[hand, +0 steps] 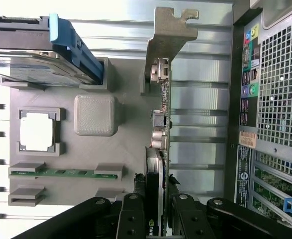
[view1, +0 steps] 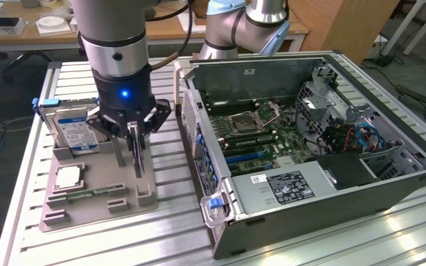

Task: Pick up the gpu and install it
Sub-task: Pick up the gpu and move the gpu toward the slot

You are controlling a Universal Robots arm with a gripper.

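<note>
The gpu [view1: 136, 152] showed a bare, dull silvery metal bracket [hand: 168, 35] and a dark card edge, while the fingers [hand: 131, 219] of the gripper [view1: 133, 133] were matt black. The tray [view1: 98, 209] was matt gray plastic with a finely grained, rough surface. The hard drive [view1: 71, 124] had a silvery metal body, a slightly glossy label and a blue plastic frame. The table [view1: 176, 238] was ribbed, brushed aluminium catching soft glare. The computer case [view1: 324, 199] wore dark matt paint over perforated sheet metal, and the robot arm [view1: 113, 33] had a smooth, satin-silver shell.
</note>
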